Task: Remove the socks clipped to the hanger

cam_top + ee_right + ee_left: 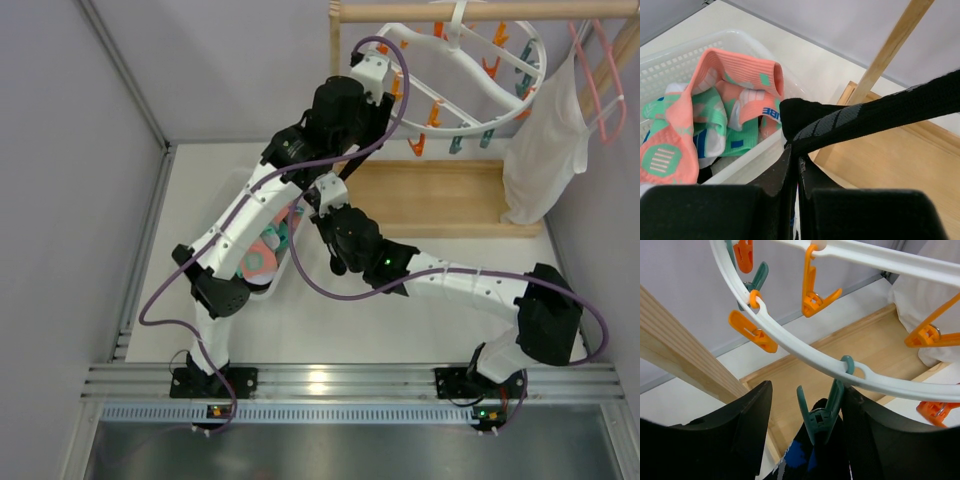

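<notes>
Under the hanger (890, 385), at 6 o'clock in the left wrist view, a teal clip (819, 412) bites the black sock (815, 460). The left gripper (807, 412) straddles it, jaws wide. The right gripper (796, 155) pinches the sock's taut, black end, probably the best hold.

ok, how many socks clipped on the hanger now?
1: black sock in the teal clip, inside the open left gripper. The left arm may hide others.

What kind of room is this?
Probably a robot test lab set up like a laundry corner: two arms bolted to a rail, a clip hanger on a wooden rack, and a basket of socks.
</notes>
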You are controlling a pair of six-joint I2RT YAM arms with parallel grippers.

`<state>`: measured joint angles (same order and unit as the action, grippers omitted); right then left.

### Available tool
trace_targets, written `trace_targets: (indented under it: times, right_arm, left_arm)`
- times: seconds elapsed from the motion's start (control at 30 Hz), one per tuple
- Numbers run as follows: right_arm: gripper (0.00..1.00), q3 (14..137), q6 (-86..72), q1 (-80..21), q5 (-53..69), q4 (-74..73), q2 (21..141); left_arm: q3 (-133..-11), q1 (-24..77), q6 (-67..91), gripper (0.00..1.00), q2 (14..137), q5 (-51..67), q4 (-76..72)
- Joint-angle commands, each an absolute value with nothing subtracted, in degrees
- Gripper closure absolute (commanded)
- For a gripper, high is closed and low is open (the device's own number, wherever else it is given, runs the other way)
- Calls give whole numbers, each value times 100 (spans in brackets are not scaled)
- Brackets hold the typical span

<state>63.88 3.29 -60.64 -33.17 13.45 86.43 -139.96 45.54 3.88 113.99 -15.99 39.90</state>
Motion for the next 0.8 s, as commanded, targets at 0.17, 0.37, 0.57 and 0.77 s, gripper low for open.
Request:
trace_targets:
  times: [0.17,0.37,0.57,0.77]
  right_arm:
    - [100,6645,325,-6214,-2935,1213,8772]
    - [100,5963,80,-6214,-2630,1466,8221]
    - [100,5091,-342,-6196,-2031,1731,7280]
    - [100,4562,-773,-5986,-1503,1731,6365]
  left_arm:
    - [-14212,4570,343,64,11461,-1608,3463]
    - [-14133,4570,413,79,11347,-1696,3472]
    - [-13844,4562,615,34,10988,-1722,3463]
    - [-12719,4562,1045,1,10162,-2685,3489]
